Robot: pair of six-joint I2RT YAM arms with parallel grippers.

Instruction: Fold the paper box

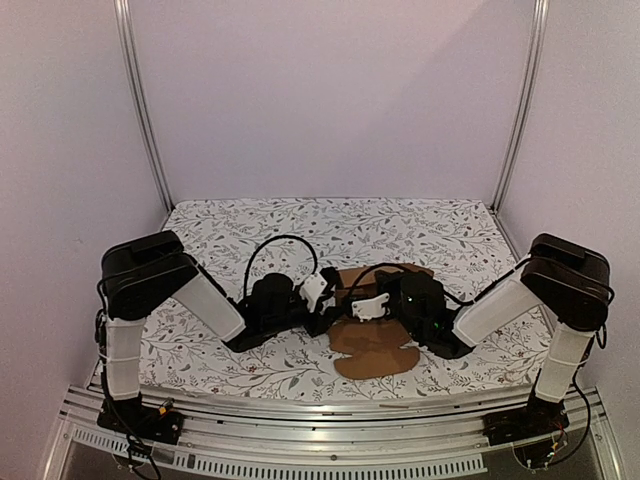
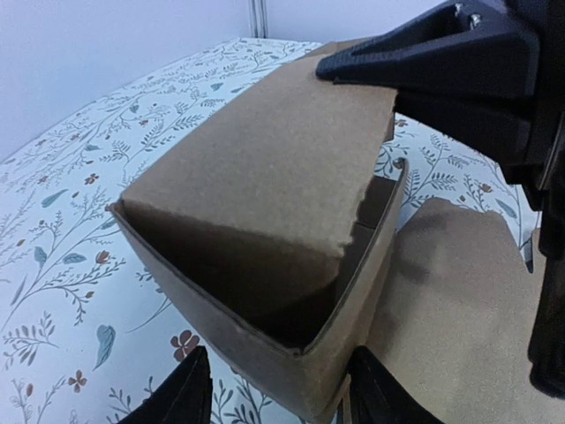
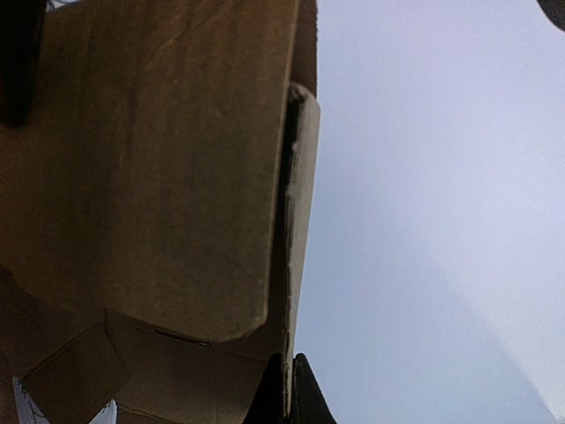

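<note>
The paper box (image 1: 378,345) is brown cardboard, partly folded, lying mid-table between both arms. In the left wrist view the paper box (image 2: 265,168) has raised walls that form an open pocket, and one flap leans over it. My left gripper (image 2: 278,362) is open and straddles the near corner of the box. Its left finger stands clear of the wall and its right finger sits close against it. My right gripper (image 3: 288,367) is shut on the thin edge of an upright panel of the box (image 3: 150,159). The same right gripper (image 2: 441,53) also shows in the left wrist view, at the box's top far edge.
A floral tablecloth (image 1: 250,225) covers the table. White walls with aluminium posts (image 1: 145,120) enclose it at the back and sides. A flat flap of the box (image 2: 459,300) lies on the cloth at the front. Both arms (image 1: 200,290) crowd the middle.
</note>
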